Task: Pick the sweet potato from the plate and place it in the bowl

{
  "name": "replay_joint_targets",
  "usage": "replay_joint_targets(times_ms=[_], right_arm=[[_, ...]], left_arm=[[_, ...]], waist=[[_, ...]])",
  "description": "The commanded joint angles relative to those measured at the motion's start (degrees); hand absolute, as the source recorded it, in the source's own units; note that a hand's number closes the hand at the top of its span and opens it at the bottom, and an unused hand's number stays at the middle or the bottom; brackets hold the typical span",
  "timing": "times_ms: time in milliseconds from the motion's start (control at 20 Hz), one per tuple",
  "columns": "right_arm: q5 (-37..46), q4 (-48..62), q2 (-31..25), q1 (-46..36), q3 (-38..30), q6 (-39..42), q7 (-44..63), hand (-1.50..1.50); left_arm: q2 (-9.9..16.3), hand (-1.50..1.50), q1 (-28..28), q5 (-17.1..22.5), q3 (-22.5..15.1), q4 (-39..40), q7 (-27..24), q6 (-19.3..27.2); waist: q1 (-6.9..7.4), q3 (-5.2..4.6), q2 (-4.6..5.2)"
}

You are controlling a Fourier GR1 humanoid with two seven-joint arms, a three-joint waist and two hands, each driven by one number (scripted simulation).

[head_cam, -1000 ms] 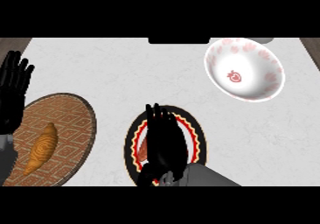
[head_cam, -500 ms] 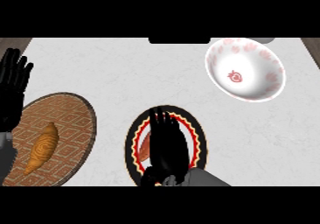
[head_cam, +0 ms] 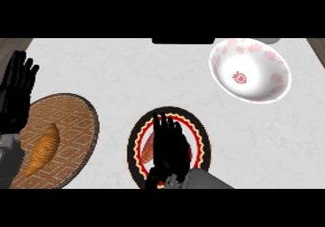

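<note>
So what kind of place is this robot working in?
Most likely a kitchen counter: a pale stone-like counter top holds tableware and food: a white bowl with red patterns, a dark red-rimmed plate with a sweet potato, and a croissant on a woven plate.

A plate (head_cam: 199,133) is sitting at lower centre, with the sweet potato (head_cam: 147,148) lying on its left part under the right hand (head_cam: 170,146). A bowl (head_cam: 250,71) is standing at upper right. At lower left, a croissant (head_cam: 44,148) is lying on a mat (head_cam: 77,119), the left hand (head_cam: 14,91) resting above it.
</note>
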Motion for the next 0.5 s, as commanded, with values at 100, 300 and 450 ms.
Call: replay_joint_targets(times_ms=[100,300,450], right_arm=[[-1.01,6.07,0.84,-1.15,1.61,-4.83,6.24,-1.5],[-2.75,4.28,0.85,-2.34,2.46,-5.07,8.34,-1.5],[-4.57,11.93,0.85,-3.43,1.89,-8.26,4.25,-1.5]], left_arm=[[0.47,0.0,-0.22,0.37,1.38,-0.69,1.11,-2.27],[-0.08,0.0,-1.03,0.03,2.37,2.59,0.36,-3.56],[-1.1,0.0,-2.11,-1.39,1.66,2.22,0.72,-2.45]], waist=[[0.26,0.01,0.05],[0.02,-0.01,0.08],[0.39,0.0,0.23]])
